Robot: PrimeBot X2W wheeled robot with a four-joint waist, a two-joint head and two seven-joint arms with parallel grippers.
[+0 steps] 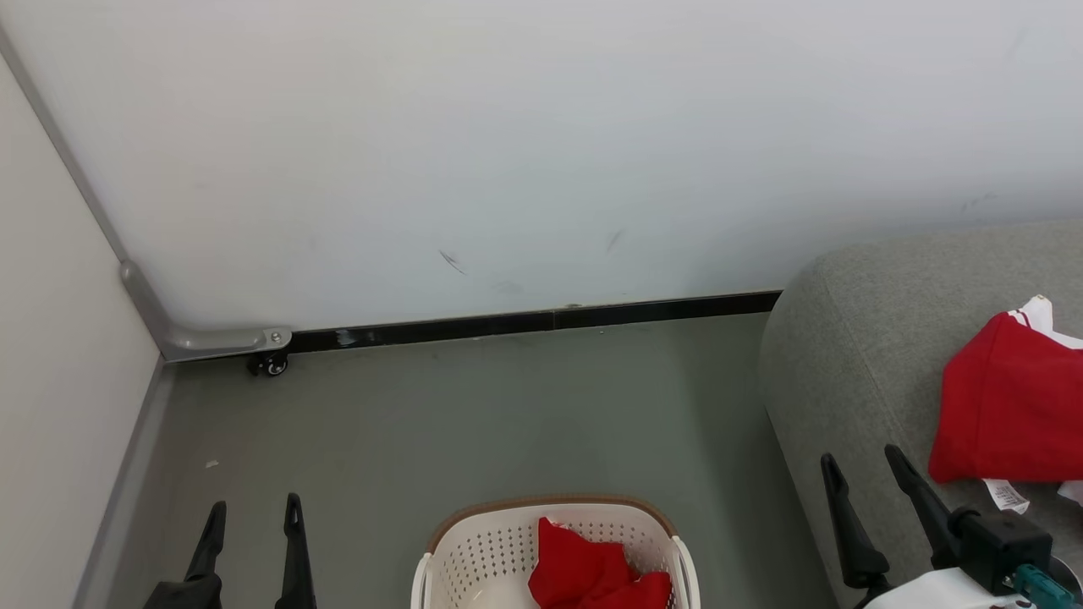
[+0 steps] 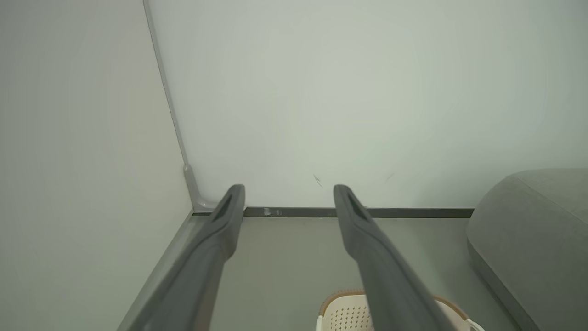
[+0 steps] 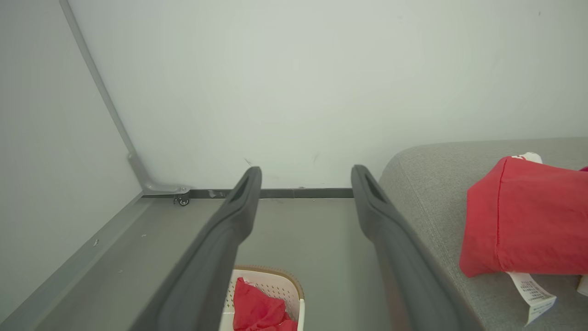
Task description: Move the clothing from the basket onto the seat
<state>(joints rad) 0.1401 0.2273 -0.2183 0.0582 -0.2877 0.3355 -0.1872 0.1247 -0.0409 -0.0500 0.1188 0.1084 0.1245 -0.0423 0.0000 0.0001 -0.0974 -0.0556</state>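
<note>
The clothing point(image 1: 596, 567) left to move is a crumpled red heap in the basket point(image 1: 474, 550), bunched toward the basket's right side, with bare perforated bottom showing to its left. A second red garment point(image 1: 1007, 406), with white trim and a white care label point(image 1: 1005, 495) hanging from its lower edge, already lies on the seat point(image 1: 846, 364) to the right.

The heap looks soft, light and limp. It should give no resistance to a pinch, but it will likely sag and trail once lifted. The best hold seems to be a raised fold at the top of the heap, taken deep enough that several layers sit between the fingers, since a shallow nip on thin cloth may slip. The lift probably has to go high, so that the hanging tail clears the brown rim.

The basket stands on the grey floor point(image 1: 474, 414), well apart from the wall point(image 1: 541, 152) and beside the seat's rounded end.

The left hand point(image 1: 255, 502) hangs over bare floor left of the basket, fingers spread and holding nothing. The right hand point(image 1: 862, 457) hovers by the seat's near edge, between the basket and the second red garment, also spread and empty.
</note>
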